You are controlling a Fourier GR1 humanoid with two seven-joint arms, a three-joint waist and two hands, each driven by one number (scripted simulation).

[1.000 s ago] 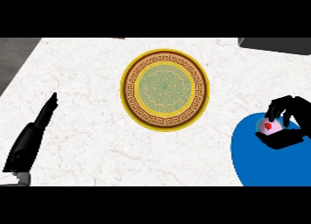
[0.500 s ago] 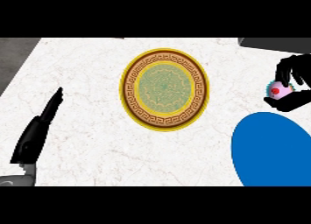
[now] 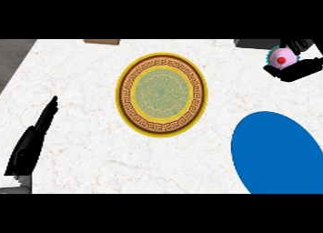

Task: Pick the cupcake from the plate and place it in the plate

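A pink cupcake (image 3: 283, 57) with a red cherry on top hangs in the air at the upper right, with my right hand (image 3: 303, 68) curled round it. It is well above and beyond the plain blue plate (image 3: 280, 153) at the lower right. A round plate (image 3: 162, 94) with a yellow and brown patterned rim and a green middle lies on the white marble counter (image 3: 83, 73), to the left of the cupcake. My left hand (image 3: 33, 142) rests open at the lower left, fingers straight and pointing up.
A brown object (image 3: 101, 42) shows at the counter's far edge. A dark grey object (image 3: 254, 43) sits at the upper right corner. The counter's left edge runs along a grey floor (image 3: 6, 59).
My right hand has lifted the cupcake off the blue plate and carried it up and away toward the far right. The left hand has barely shifted.
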